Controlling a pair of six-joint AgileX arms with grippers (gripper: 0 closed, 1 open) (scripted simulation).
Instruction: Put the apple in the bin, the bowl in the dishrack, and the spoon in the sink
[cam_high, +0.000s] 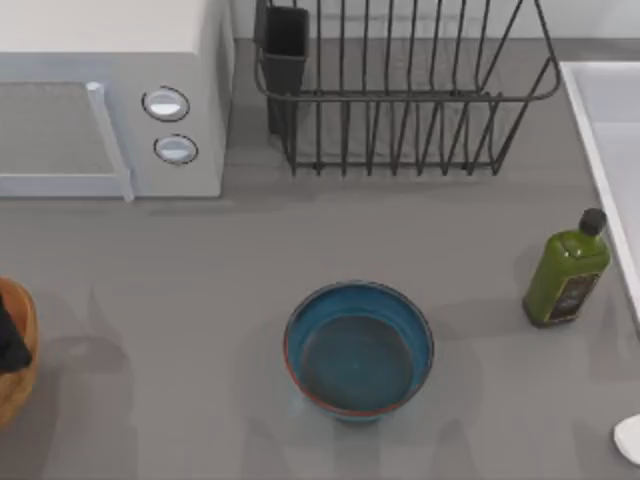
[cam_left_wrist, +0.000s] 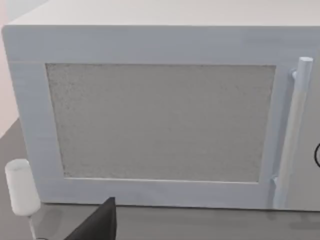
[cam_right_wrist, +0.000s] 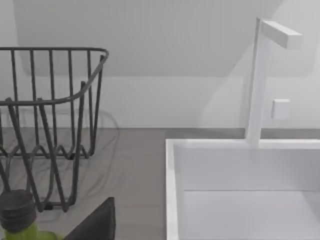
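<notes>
Top view: grey table (cam_high: 200, 290), bowl (cam_high: 358, 347) mid-front, white wall (cam_right_wrist: 150, 60) behind; pincer state unclear.

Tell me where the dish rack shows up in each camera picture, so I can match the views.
Top view: the dishrack stands at the back of the table, between the microwave and the sink.
Left wrist view: not in it; the microwave faces the camera.
Right wrist view: its end bars stand beside the sink.
Shared landmark: the green oil bottle, whose cap appears below the rack.
</notes>
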